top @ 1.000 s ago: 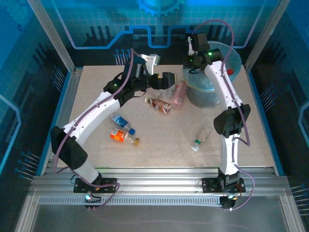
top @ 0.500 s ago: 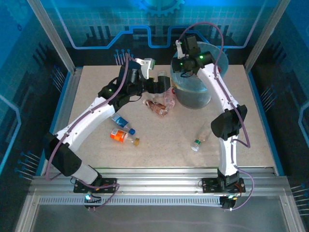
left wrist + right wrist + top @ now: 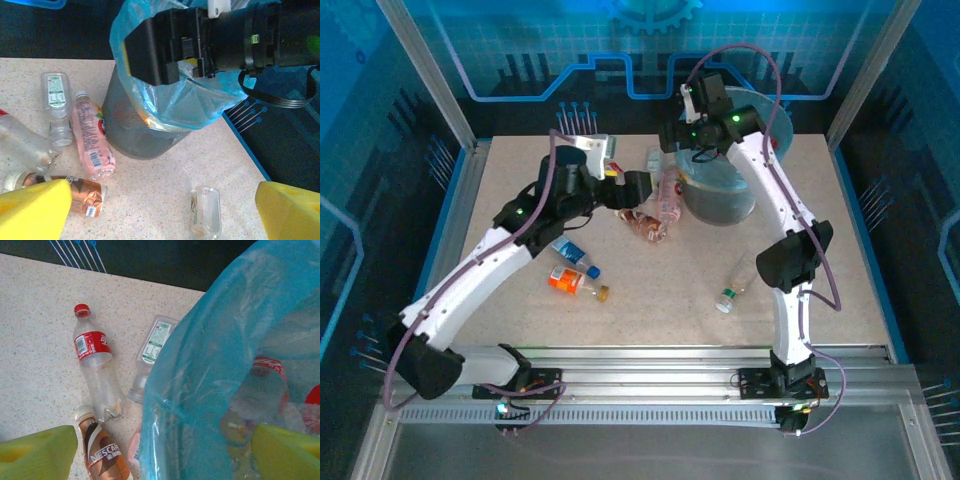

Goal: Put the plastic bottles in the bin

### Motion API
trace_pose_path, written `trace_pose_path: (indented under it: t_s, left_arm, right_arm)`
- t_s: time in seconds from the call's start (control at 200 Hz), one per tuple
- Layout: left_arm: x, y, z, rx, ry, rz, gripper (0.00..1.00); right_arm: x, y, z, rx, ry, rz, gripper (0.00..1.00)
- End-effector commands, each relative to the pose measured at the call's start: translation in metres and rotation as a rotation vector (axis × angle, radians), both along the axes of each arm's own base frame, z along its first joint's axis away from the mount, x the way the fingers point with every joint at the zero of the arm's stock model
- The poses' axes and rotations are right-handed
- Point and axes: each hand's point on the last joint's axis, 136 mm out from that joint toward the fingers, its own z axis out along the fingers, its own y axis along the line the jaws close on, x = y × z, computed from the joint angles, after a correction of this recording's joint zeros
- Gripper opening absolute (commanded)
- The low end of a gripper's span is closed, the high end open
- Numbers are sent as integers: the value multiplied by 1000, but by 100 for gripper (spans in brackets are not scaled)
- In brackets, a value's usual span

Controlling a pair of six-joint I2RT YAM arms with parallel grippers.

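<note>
The bin (image 3: 722, 205), a grey mesh bucket with a blue bag, stands at the back right; bottles (image 3: 265, 385) show through its liner. My right gripper (image 3: 682, 135) (image 3: 160, 460) is open, its fingers either side of the bag's left rim. My left gripper (image 3: 642, 192) (image 3: 160, 220) is open and empty, just left of the bin. Beside the bin lie a pink bottle (image 3: 92, 142), a brown bottle (image 3: 75, 192), a green-labelled clear bottle (image 3: 56, 105) and a red-labelled bottle (image 3: 95, 360). A blue-capped bottle (image 3: 572, 251), an orange-labelled bottle (image 3: 570, 282) and a green-capped clear bottle (image 3: 735, 286) lie nearer.
A metal frame and blue panels close in the table (image 3: 650, 320) on all sides. The bin's rim (image 3: 165, 117) leans toward the left gripper. The right arm's black wrist (image 3: 200, 40) hangs over the bin.
The bin has slid left with the right gripper, which was shut and now stands open. The left gripper has drawn back left, away from the bin.
</note>
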Motion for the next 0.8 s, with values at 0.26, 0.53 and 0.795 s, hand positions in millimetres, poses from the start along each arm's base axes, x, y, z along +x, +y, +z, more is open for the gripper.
trace_pose_path:
  t_s: [0.26, 0.53, 0.795]
  left_arm:
    - [-53, 63, -12, 113, -11, 113, 96]
    - [-87, 134, -64, 210, 79, 372, 98]
    - [-121, 200, -112, 243, 162, 658, 99]
  right_arm:
    - [-51, -4, 109, -70, -259, -39, 100]
    - [-129, 126, 85, -113, -291, 398, 91]
    - [-190, 245, -36, 62, 94, 704, 70]
